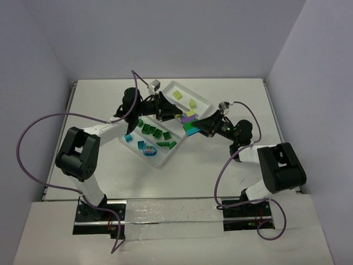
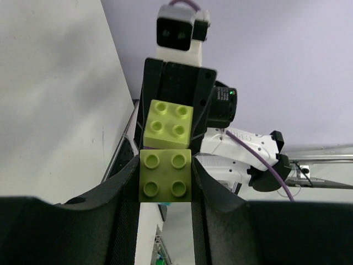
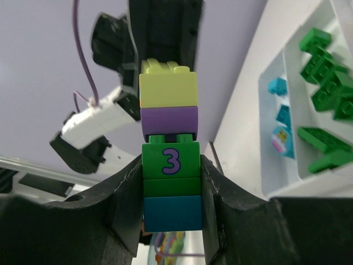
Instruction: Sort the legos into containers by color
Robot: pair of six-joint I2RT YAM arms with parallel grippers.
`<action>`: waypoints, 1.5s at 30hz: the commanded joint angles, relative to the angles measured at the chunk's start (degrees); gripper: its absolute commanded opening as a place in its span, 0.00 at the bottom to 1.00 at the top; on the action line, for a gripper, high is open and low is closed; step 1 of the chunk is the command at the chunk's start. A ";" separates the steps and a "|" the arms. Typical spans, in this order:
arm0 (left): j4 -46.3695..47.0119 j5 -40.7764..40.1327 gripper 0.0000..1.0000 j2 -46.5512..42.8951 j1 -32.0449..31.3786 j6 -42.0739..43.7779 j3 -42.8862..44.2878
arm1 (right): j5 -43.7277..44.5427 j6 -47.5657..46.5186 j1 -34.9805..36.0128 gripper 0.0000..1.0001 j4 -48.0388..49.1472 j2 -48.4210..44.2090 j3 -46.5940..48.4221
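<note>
Between my jaws, a loose brick and a stack: left gripper clamps the loose yellow-green brick, right gripper the stack's green brick; a skewed pull could fling the purple brick.

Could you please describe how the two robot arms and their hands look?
The left arm and right arm have white links between black joint housings; a purple cable loops along each. The left hand and right hand are black with two broad curved fingers, each topped by a small white-and-grey camera box.
</note>
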 commanded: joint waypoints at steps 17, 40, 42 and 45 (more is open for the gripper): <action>-13.31 -3.76 0.00 -7.30 5.67 11.92 1.19 | 17.53 -51.07 -7.41 0.00 -71.03 -18.70 8.44; -52.39 -25.31 0.00 32.53 2.50 26.14 62.40 | 29.14 -54.13 -9.62 0.00 -82.34 -29.55 8.98; -51.00 -25.40 0.00 36.15 2.50 25.59 66.45 | 29.71 -54.39 -9.60 0.00 -83.04 -30.21 9.14; -47.17 -25.92 0.00 40.09 2.50 25.15 70.08 | 29.63 -54.39 -9.60 0.00 -83.66 -31.09 9.22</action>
